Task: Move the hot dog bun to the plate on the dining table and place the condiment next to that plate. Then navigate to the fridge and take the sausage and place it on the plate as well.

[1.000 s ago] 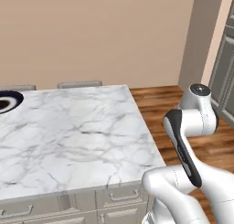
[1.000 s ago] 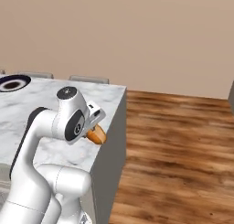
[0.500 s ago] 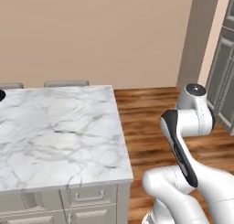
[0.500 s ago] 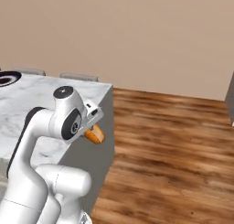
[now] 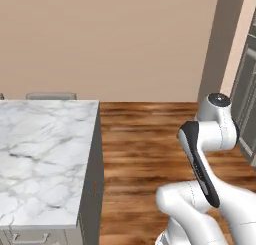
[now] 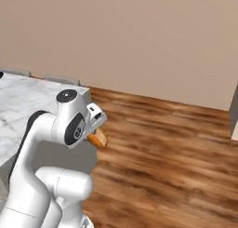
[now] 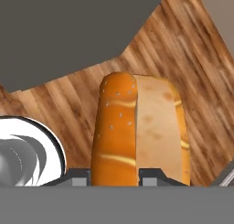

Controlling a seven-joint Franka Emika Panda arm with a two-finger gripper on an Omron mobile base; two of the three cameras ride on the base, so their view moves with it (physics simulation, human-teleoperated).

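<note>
1. Beige wall (image 5: pixel 110 39) across the back, plain, with a grey-brown door frame (image 5: pixel 220 44) at its right end in the left base view.
2. Wooden plank floor (image 6: pixel 167 148) spread wide to the right of the counter, bare between the robot and the wall.
3. White, grey-veined marble counter (image 5: pixel 40 154) at the left, with a dark grey side panel (image 5: pixel 92 189) facing the floor; drawer fronts just visible under its near edge.
4. Grey chair backs (image 5: pixel 51 95) poking up behind the far edge of the marble top, against the wall.
5. Grey cabinet doors (image 5: pixel 246 99) at the far right edge of the left base view.
6. Bun (image 7: pixel 137 131), orange-tan with pale specks, clamped in the gripper (image 7: pixel 114 177): fingers closed on its lower end, bun held in the air beside the counter's corner, above the floor; seen as an orange tip (image 6: pixel 97 138) under the hand in the right base view.
7. No readable writing or labels anywhere.
</note>
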